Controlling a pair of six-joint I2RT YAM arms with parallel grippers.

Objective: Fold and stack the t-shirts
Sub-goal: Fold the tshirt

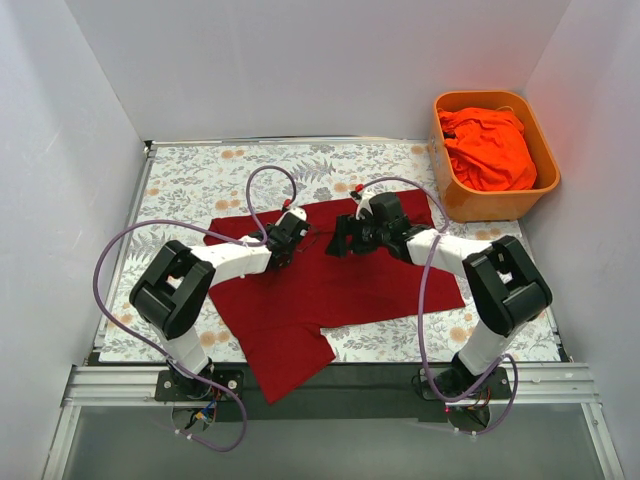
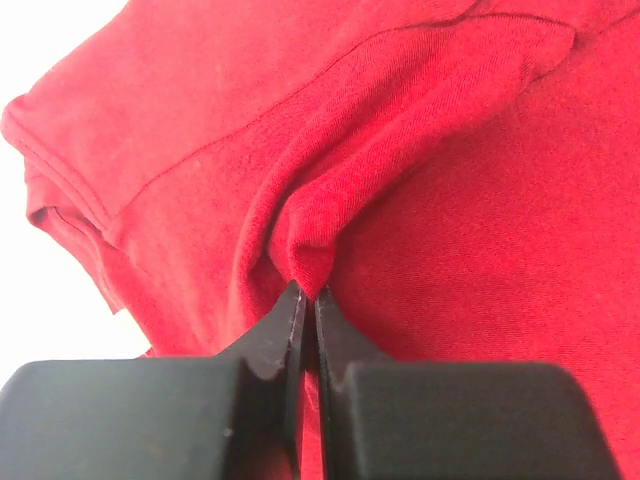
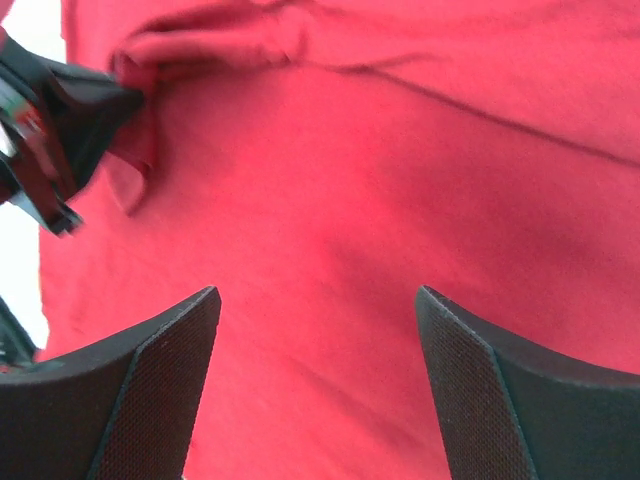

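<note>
Pinching a raised ridge of the dark crimson cloth t-shirt (image 1: 330, 290), the left gripper (image 2: 308, 298) is clamped tight, while the right gripper (image 3: 318, 300) hovers close over the same fabric, jaws spread wide and empty. That shirt lies spread out to the left of the rigid orange plastic tub (image 1: 480, 207), in which the bright orange-red cloth t-shirt (image 1: 490, 150) sits bunched. The first fold seems barely begun; next, the right gripper needs its own pinch.

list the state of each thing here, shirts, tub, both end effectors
crimson t-shirt: spread on the table
orange t-shirt: crumpled in the tub
tub: upright, holds the orange t-shirt
left end effector: shut on a crimson t-shirt fold
right end effector: open, holding nothing
</note>
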